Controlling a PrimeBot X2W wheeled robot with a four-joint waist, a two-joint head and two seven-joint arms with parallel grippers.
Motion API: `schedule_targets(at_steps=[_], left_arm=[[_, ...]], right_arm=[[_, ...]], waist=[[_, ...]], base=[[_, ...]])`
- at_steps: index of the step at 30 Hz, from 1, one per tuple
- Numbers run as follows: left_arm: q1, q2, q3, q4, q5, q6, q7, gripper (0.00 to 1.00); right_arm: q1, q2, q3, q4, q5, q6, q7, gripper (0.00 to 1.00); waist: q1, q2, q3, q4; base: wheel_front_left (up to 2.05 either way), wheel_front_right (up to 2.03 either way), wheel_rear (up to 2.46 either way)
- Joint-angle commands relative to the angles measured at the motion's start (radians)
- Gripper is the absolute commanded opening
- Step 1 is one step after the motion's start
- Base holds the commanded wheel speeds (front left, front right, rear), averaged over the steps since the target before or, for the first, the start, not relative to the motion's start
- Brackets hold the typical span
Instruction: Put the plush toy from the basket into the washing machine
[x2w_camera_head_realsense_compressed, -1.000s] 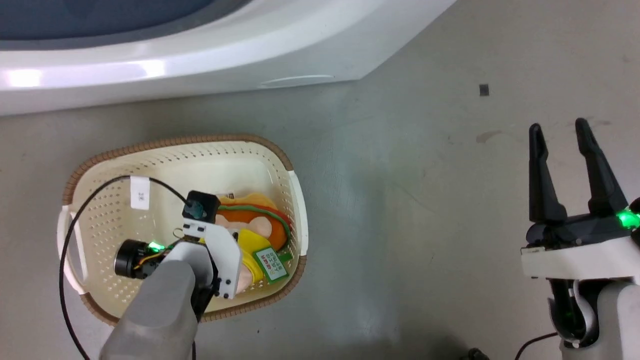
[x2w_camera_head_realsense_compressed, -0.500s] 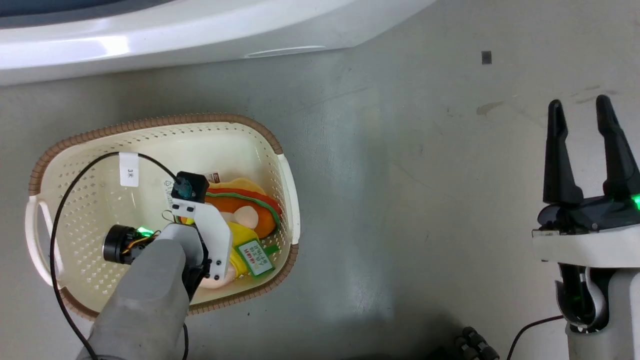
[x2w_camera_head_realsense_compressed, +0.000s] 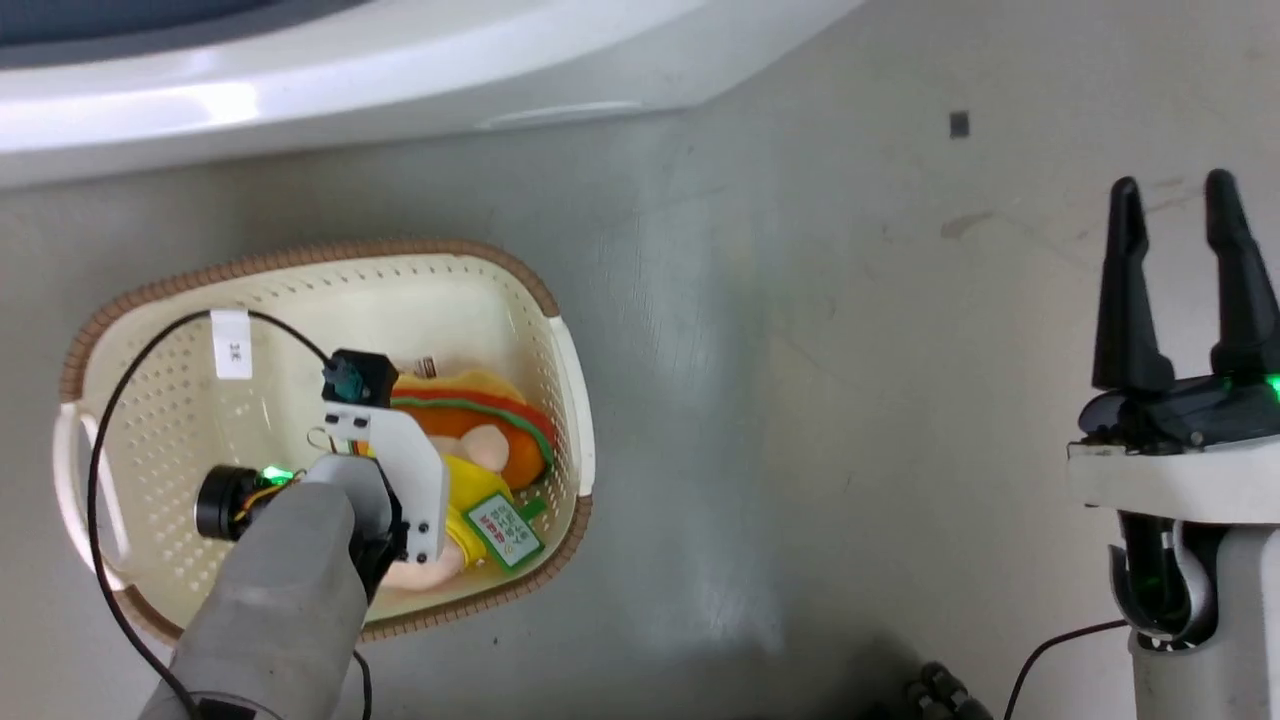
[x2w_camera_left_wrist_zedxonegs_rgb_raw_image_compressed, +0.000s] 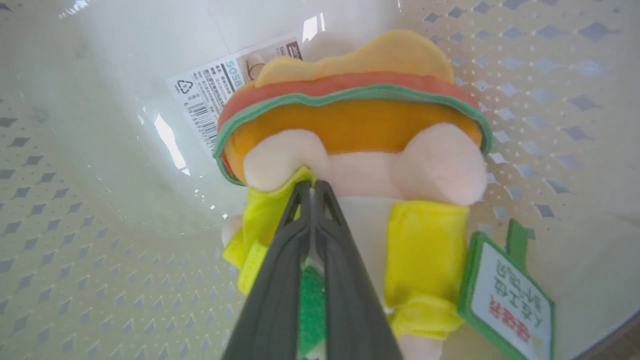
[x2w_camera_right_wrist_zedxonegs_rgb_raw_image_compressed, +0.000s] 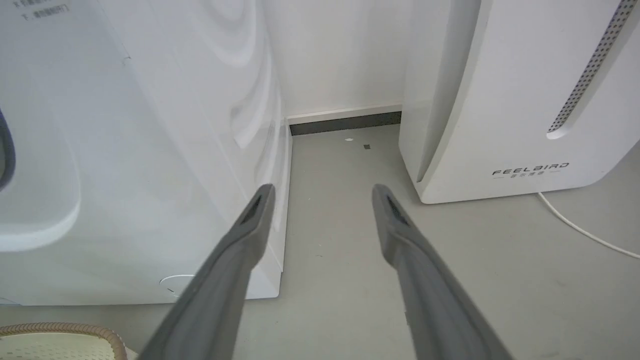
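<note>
Inside basket (x2w_camera_head_realsense_compressed: 300, 262) | clamped on plush toy (x2w_camera_left_wrist_zedxonegs_rgb_raw_image_compressed: 360, 150) with left gripper (x2w_camera_left_wrist_zedxonegs_rgb_raw_image_compressed: 311, 184) | spread empty at right gripper (x2w_camera_head_realsense_compressed: 1185, 220) | yet to carry into washing machine (x2w_camera_head_realsense_compressed: 400, 90)

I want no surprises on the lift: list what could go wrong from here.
The left gripper pinches only a thin yellow fold at the plush toy's shoulder, so it may slip out on lifting. The toy's tag lies near the basket wall and could catch there.

You see the right gripper (x2w_camera_right_wrist_zedxonegs_rgb_raw_image_compressed: 322, 192), fingers apart, pointing between the washer (x2w_camera_right_wrist_zedxonegs_rgb_raw_image_compressed: 150, 150) on the left and the FEELBIRD appliance (x2w_camera_right_wrist_zedxonegs_rgb_raw_image_compressed: 500, 90); basket (x2w_camera_right_wrist_zedxonegs_rgb_raw_image_compressed: 60, 330) rim bottom-left.
</note>
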Motion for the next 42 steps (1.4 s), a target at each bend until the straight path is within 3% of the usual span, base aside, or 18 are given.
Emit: schedule_targets(at_steps=[1, 14, 29, 36, 42], left_arm=[[-0.011, -0.002, -0.009, 0.031, -0.018, -0.008, -0.010, 0.00], [0.105, -0.063, -0.030, 0.037, -0.051, -0.046, -0.191, 0.00], [0.230, -0.087, -0.077, 0.020, -0.061, -0.056, -0.391, 0.00], [0.265, -0.073, -0.067, -0.059, -0.060, -0.045, -0.422, 0.00], [0.323, -0.043, -0.031, -0.246, -0.036, -0.002, -0.423, 0.00]], right_arm=[[-0.015, 0.000, 0.002, 0.006, 0.008, -0.001, -0.012, 1.00], [0.089, 0.000, 0.012, 0.073, -0.021, -0.001, -0.013, 1.00], [0.235, 0.000, -0.001, 0.114, -0.050, -0.001, -0.013, 1.00], [0.293, 0.000, -0.003, 0.120, -0.052, -0.001, -0.013, 1.00], [0.329, 0.000, -0.005, 0.122, -0.051, -0.001, -0.013, 1.00]], waist=[[-0.0001, 0.0000, -0.033, 0.001], [-0.0001, 0.0000, -0.300, 0.066], [-0.0001, 0.0000, -0.572, 0.135], [-0.0001, 0.0000, -0.662, 0.170], [-0.0001, 0.0000, -0.720, 0.193]], base=[[0.00, 0.00, 0.00], [0.00, 0.00, 0.00], [0.00, 0.00, 0.00], [0.00, 0.00, 0.00], [0.00, 0.00, 0.00]])
